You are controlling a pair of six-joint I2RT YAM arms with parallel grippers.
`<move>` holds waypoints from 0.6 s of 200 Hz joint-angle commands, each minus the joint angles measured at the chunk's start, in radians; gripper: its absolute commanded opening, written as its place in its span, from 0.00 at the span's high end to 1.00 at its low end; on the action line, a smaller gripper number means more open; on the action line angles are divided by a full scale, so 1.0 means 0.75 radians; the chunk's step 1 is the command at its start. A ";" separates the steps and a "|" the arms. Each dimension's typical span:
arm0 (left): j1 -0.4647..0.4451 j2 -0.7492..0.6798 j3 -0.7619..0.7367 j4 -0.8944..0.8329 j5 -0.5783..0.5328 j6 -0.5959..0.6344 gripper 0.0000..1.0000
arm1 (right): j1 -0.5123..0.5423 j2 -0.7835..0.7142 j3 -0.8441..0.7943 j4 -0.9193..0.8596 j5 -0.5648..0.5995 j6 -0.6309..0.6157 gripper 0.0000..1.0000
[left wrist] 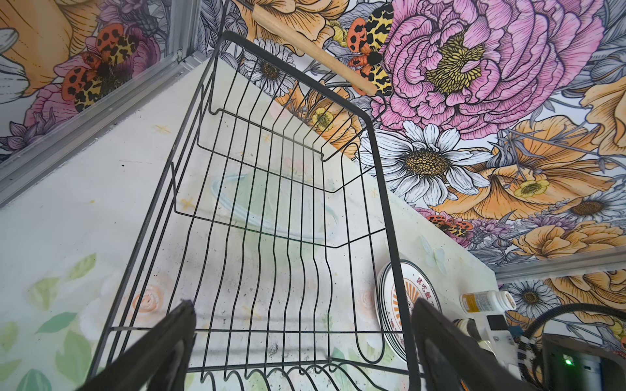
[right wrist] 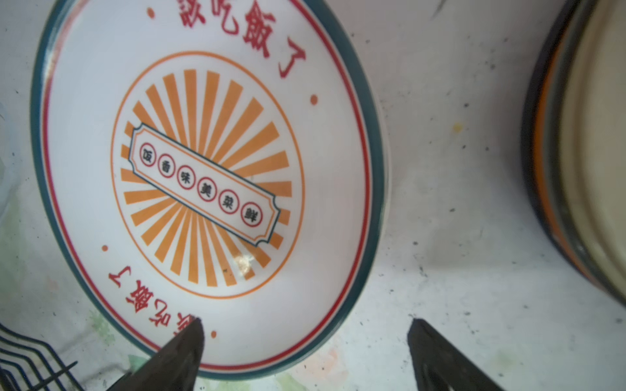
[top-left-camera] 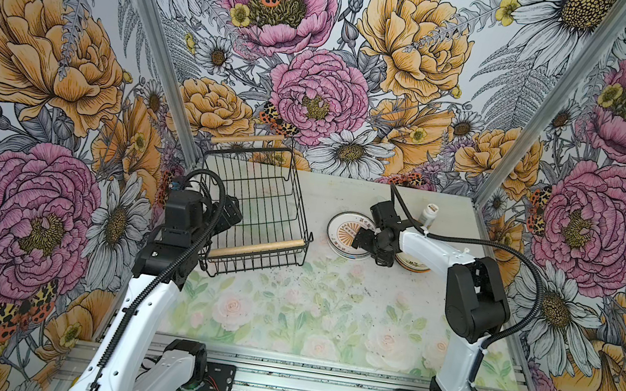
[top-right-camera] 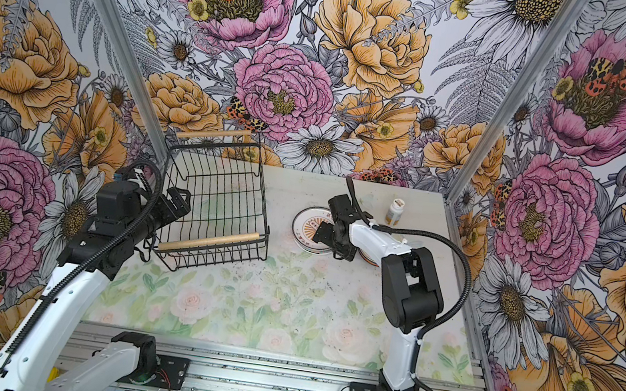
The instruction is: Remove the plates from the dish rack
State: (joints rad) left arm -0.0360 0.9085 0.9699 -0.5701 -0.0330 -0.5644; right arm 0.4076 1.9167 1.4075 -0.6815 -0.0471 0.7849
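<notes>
Right now the sunburst plate (right wrist: 203, 169) lies flat, face up, under the right gripper (right wrist: 305, 325), jaws wide, clasping nothing: one finger (right wrist: 183, 352) over its rim, the other over bare table (right wrist: 440, 169). The rack (top-left-camera: 250, 263), back left, runs lengthwise toward the back wall; the left gripper (left wrist: 303, 304) gapes wide over its near part.

Table (top-left-camera: 306, 313) 4–8 o'clock: open, no obstr. Dish rack (top-left-camera: 262, 214) fills 10–11 o'clock; wire walls bar side entry, top open, interior free from above. Sunburst plate stack (top-left-camera: 341, 232) at 12–1 o'clock; 2nd stack (top-left-camera: 416, 266) at 2 o'clock, narrow bare gap btwn. R gripper (right wrist: 305, 325), jaws apart, hangs at that gap. Bottle (top-left-camera: 429, 216) upright at 1 o'clock, far edge. Lane btwn rack and plates: passable.
</notes>
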 commanded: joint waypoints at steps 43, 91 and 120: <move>0.015 0.068 0.084 0.001 -0.083 0.113 0.01 | 0.009 -0.306 0.077 -0.014 0.211 -0.154 0.01; 0.017 0.031 0.063 0.058 -0.415 0.195 0.01 | 0.024 -0.539 0.108 0.028 0.603 -0.370 0.01; 0.016 -0.125 -0.193 0.406 -0.412 0.407 0.01 | 0.050 -0.725 -0.097 0.303 1.058 -0.497 0.01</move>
State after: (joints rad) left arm -0.0322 0.9054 0.9512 -0.4728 -0.2634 -0.4046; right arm 0.4309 1.4754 1.4372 -0.6239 0.4210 0.5396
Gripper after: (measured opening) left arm 0.987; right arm 0.992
